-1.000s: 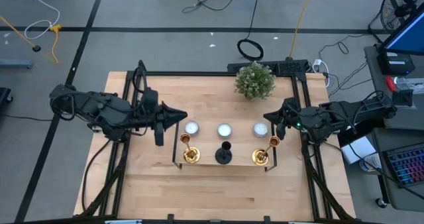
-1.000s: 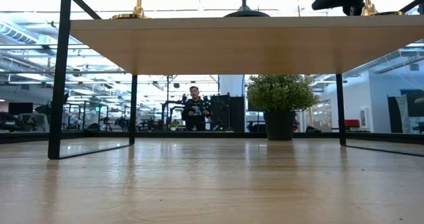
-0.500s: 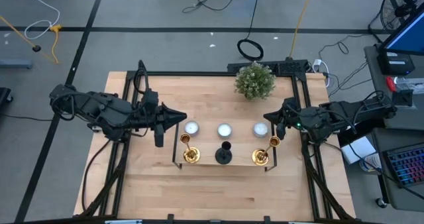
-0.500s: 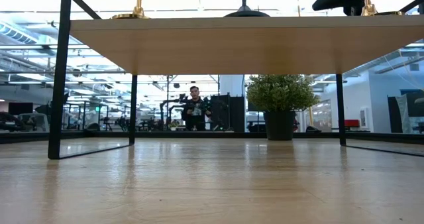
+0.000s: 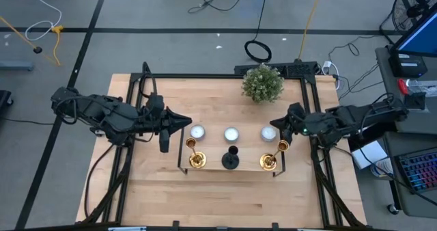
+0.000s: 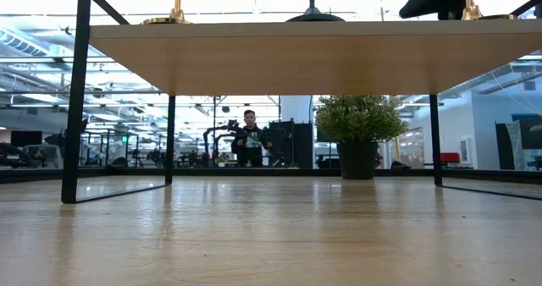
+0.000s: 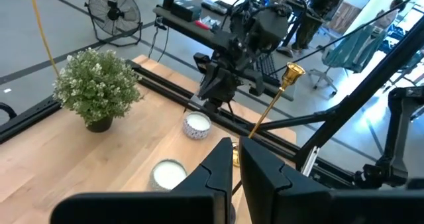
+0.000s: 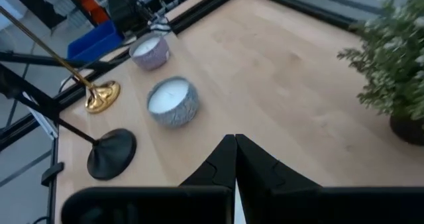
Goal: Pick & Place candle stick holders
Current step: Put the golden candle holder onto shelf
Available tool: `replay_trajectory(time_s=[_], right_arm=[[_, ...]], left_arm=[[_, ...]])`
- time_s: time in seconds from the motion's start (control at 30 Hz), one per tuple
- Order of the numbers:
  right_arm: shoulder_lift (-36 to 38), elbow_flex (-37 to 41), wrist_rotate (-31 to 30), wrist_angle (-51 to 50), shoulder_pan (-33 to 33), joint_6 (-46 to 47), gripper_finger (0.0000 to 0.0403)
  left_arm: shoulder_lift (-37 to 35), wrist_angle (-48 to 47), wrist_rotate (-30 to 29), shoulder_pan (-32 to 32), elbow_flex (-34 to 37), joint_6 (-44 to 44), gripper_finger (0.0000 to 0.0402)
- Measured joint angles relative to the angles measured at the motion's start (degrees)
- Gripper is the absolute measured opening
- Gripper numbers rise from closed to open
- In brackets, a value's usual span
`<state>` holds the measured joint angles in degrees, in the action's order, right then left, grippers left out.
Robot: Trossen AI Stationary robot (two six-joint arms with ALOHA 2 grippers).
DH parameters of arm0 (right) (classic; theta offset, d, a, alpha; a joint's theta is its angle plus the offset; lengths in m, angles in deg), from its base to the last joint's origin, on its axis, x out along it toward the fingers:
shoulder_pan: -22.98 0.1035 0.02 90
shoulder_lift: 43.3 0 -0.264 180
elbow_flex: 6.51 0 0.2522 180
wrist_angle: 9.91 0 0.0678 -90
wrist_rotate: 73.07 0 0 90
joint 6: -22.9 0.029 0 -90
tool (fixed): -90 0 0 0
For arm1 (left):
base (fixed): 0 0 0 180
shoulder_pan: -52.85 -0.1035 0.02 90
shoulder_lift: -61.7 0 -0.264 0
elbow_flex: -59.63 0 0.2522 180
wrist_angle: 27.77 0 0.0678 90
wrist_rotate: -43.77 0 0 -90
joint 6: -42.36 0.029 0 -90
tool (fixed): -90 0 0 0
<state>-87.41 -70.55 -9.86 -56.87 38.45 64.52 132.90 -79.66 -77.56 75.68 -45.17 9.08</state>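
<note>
Both arms are hovering over the table right now. The left gripper (image 5: 186, 122) is sitting just left of the left gold candlestick (image 5: 195, 154), jaws closed on nothing. The right gripper (image 5: 276, 124) is hanging by the right gold candlestick (image 5: 271, 156), jaws pinched closed too, empty. The black holder (image 5: 231, 158) is standing between the gold ones on the wooden stand (image 5: 212, 168), with three white candles (image 5: 231, 134) just beyond.
</note>
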Motion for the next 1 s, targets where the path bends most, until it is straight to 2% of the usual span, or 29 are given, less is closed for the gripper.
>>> replay_trajectory(time_s=[0.37, 0.73, 1.0], right_arm=[[-7.4, 0.0, 3.0, 0.3, 5.5, 3.2, 0.0000], [-7.4, 0.0, 3.1, 0.4, 9.7, 5.7, 0.0000], [-7.4, 0.0, 3.1, 0.4, 10.2, 6.4, 0.0000]], left_arm=[[0.0, -2.0, 2.5, 0.0, 0.0, -1.4, 0.0030], [0.0, -2.1, 2.8, 0.0, 0.0, -1.5, 0.0030], [0.0, -2.1, 2.8, 0.0, 0.0, -1.5, 0.0030]])
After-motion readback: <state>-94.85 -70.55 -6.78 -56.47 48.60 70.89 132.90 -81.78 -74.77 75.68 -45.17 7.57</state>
